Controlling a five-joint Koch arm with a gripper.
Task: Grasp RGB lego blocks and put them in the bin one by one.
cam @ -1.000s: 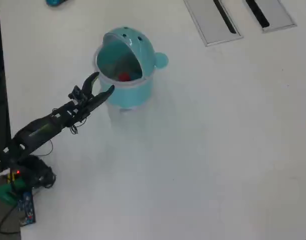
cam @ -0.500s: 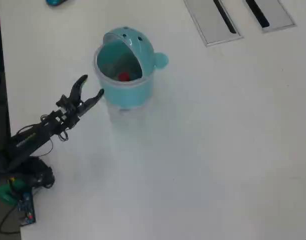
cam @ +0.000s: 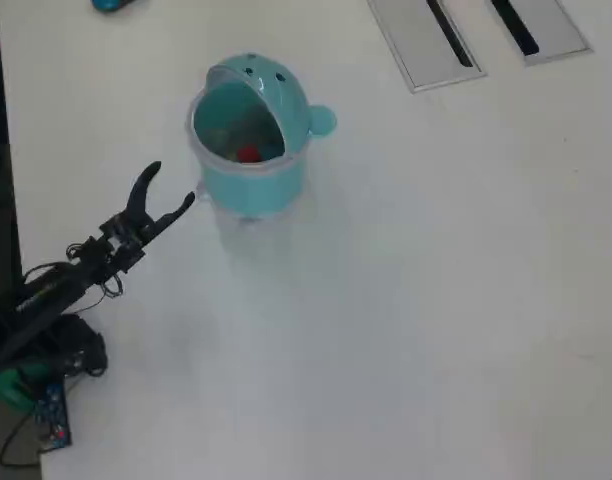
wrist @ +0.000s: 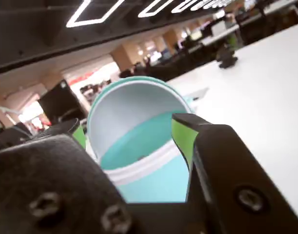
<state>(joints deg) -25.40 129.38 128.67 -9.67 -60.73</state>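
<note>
The teal whale-shaped bin [cam: 256, 185] stands at the upper left of the white table in the overhead view, its hood open toward the arm. A red lego block [cam: 248, 154] lies inside it; other blocks in there are too dim to tell. My gripper [cam: 169, 189] hovers just left of the bin, open, with nothing between its fingers. In the wrist view the bin [wrist: 154, 173] fills the gap between the two green-padded fingers [wrist: 182, 137], and the gripper [wrist: 129, 134] holds nothing.
Two grey slotted panels [cam: 426, 40] lie at the top right of the table. A small blue object [cam: 111, 5] sits at the top left edge. The table's left edge [cam: 8, 200] runs beside the arm's base, with cables there.
The arm has pulled back down and to the left, away from the bin. The gripper stays open and empty throughout.
</note>
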